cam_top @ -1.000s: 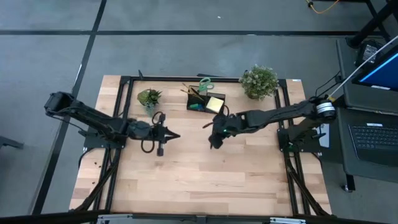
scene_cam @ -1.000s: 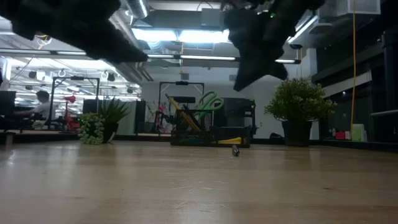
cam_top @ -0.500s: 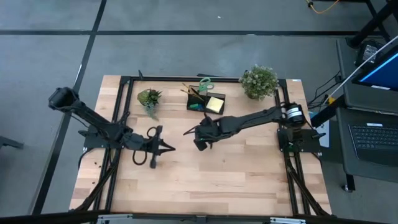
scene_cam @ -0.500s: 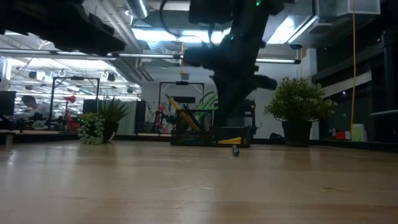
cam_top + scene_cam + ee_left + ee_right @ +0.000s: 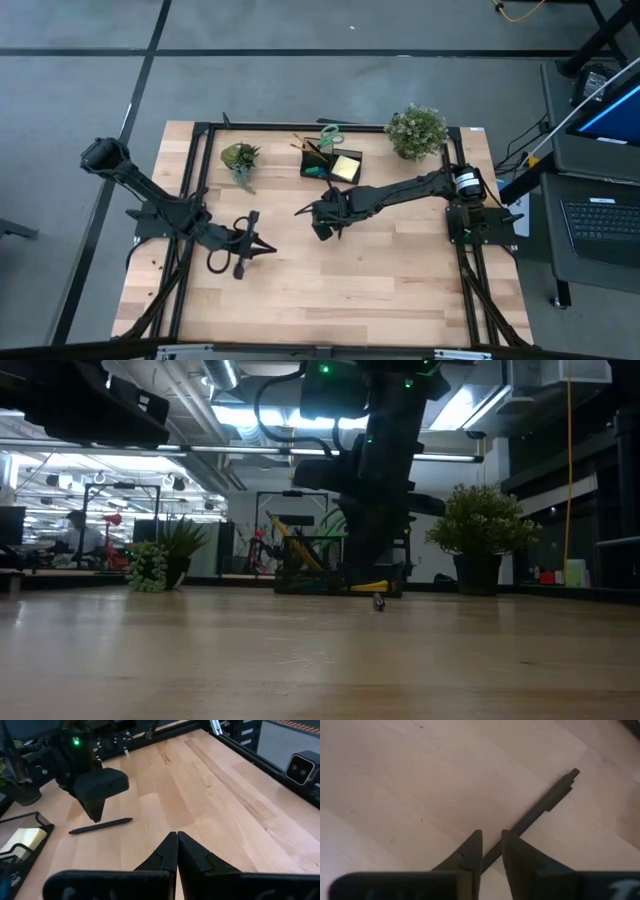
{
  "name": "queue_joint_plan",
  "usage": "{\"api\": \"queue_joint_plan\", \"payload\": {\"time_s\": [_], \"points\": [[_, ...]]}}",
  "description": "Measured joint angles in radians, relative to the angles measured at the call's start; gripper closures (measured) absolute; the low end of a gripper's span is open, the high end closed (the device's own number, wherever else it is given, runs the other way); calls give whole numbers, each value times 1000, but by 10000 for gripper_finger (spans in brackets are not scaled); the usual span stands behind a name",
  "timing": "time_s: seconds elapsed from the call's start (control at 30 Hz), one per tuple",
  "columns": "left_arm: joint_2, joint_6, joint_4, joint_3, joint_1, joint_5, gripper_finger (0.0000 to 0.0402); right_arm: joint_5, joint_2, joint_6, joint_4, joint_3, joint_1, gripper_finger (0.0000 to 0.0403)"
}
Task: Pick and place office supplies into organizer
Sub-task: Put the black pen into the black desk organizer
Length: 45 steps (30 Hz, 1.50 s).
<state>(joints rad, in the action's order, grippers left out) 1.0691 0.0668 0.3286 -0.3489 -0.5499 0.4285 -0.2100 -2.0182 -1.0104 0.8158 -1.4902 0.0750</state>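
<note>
A black pen (image 5: 540, 805) lies flat on the wood in front of the black organizer (image 5: 332, 165), which holds green-handled scissors (image 5: 330, 133) and a yellow sticky pad (image 5: 347, 167). My right gripper (image 5: 491, 845) points down over the pen (image 5: 308, 208), open by a narrow gap. One fingertip stands on each side of the shaft, and the tips (image 5: 95, 817) stop just above the pen (image 5: 100, 826). My left gripper (image 5: 177, 842) is shut and empty, above the table's left half (image 5: 270, 248). The pen's end (image 5: 379, 601) shows in the low view.
Two potted plants stand at the far edge, a small one (image 5: 240, 157) to the left of the organizer and a bushier one (image 5: 417, 130) to its right. The organizer's mesh corner (image 5: 20, 840) shows in the left wrist view. Bare wood (image 5: 340, 290) stretches toward the near edge.
My right gripper has swung toward the table's left and come down over the pen, then held almost still. My left gripper has drawn back toward the near edge, still shut. The pen has not moved.
</note>
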Motion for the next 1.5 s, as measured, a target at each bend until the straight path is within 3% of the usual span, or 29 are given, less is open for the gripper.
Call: {"api": "queue_joint_plan", "payload": {"time_s": [0.4,1.13,1.5], "points": [[0,-20,-19,0,-6,0,399,-4,0,-102,59,3,-3,262],[0,-21,-43,0,-6,-1,399,-41,-1,-171,-124,132,-45,259],[0,-21,-43,0,-6,-4,400,-40,-1,-162,-61,136,-70,259]]}}
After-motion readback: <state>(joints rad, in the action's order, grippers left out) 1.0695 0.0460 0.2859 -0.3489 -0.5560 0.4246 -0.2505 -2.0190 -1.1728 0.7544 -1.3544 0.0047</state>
